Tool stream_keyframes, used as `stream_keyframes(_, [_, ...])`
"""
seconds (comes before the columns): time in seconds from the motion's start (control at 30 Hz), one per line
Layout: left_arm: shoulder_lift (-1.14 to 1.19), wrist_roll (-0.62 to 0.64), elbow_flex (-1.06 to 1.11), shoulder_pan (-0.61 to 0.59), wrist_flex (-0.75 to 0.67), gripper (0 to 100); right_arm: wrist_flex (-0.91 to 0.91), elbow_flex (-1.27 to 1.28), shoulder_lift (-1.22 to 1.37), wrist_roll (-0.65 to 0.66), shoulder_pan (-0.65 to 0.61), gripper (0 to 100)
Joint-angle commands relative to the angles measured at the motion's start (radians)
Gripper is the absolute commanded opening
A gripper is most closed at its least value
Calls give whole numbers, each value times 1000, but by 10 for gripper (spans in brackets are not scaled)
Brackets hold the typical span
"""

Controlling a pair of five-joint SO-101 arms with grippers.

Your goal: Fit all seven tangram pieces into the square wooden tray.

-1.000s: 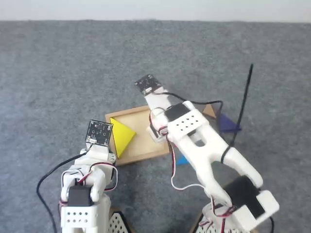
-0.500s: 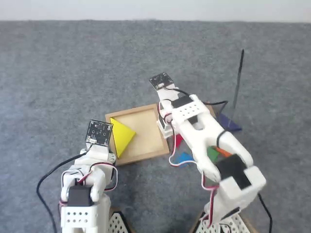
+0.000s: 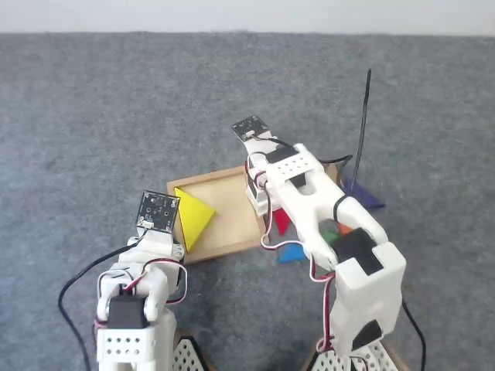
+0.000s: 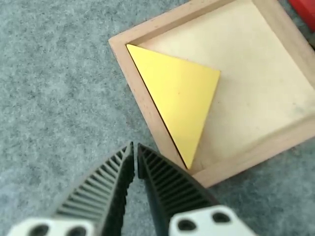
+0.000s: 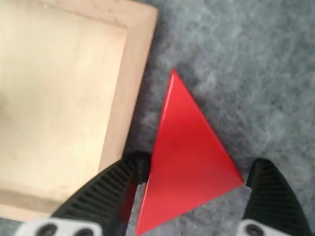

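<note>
Grey carpet (image 3: 93, 116) covers the table, and seen from above the wooden tray (image 3: 232, 210) lies between the two arms, with a yellow triangle (image 3: 193, 216) already set in the corner nearest the left arm (image 3: 147, 286). On the right side of the tray, the right arm (image 3: 309, 201) hangs over a red triangle (image 3: 282, 221) that lies on the carpet just outside the rim. A light blue piece (image 3: 292, 252), a green one (image 3: 329, 228) and a dark blue one (image 3: 362, 195) lie beyond it. From the left wrist, the left pincer (image 4: 134, 156) is clenched on nothing, its tips over bare carpet just off the tray's outer edge beside the yellow piece. From the right wrist comes what the overhead look hides. The right pincer (image 5: 197, 169) is spread wide and straddles the red triangle, one finger in the narrow strip between rim and piece, the other past the far corner. The triangle's longest edge seems to run alongside the rim, its point aimed away from the pincer. So the right arm is plainly the nearer one, and I would guess the grasp has to close across the triangle's width before a short carry sideways over the rim.
</note>
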Motion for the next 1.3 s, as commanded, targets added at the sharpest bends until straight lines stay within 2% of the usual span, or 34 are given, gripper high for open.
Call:
stream_keyframes(0.0, [-18,8,-12,-3,5,13,36,-41,8,-44,12,318])
stream_keyframes(0.07, [-18,8,-12,-3,5,13,56,-43,8,-81,12,318])
stream_keyframes(0.4, [-18,8,-12,-3,5,13,64,-51,18,-81,8,309])
stream_keyframes(0.57, [-18,8,-12,-3,5,13,73,-54,18,-81,12,179])
stream_keyframes(0.8, [-18,8,-12,-3,5,13,82,-54,-15,-87,5,184])
stream_keyframes(1.03, [-18,8,-12,-3,5,13,139,-26,-225,-91,4,184])
stream_keyframes(1.27, [-18,8,-12,-3,5,13,134,48,-355,-117,-127,184])
